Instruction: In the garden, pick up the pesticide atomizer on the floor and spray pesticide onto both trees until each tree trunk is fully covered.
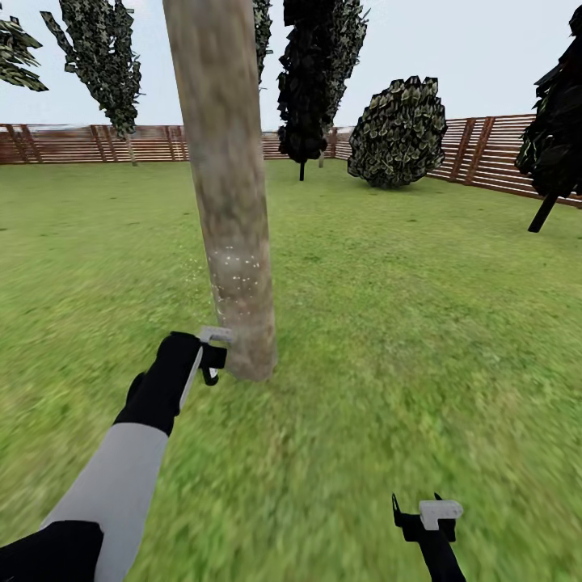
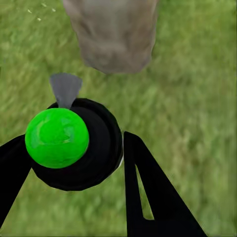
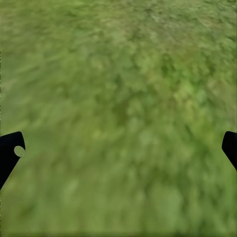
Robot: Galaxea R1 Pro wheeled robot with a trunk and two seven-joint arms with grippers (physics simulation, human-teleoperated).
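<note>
Tree trunk [image 1: 229,202] upright on grass floor [image 1: 388,323], white pesticide specks [image 1: 236,279] on its lower part. Left hand [image 1: 213,356] just beside trunk base, shut on the pesticide atomizer. Right hand [image 1: 427,517] well apart from trunk, low. Wooden fence [image 1: 81,144], round bush [image 1: 398,133] behind trunk.

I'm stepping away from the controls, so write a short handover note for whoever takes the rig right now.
Left gripper: shut on the pesticide atomizer, held low beside the tree trunk, nozzle toward it.
Right gripper: open, holding nothing, over the grass.
Done: atomizer picked up; white pesticide specks dot a low band of this trunk.
Left: the trunk above that band looks bare, so keep spraying upward and around it, then treat the second tree.
</note>
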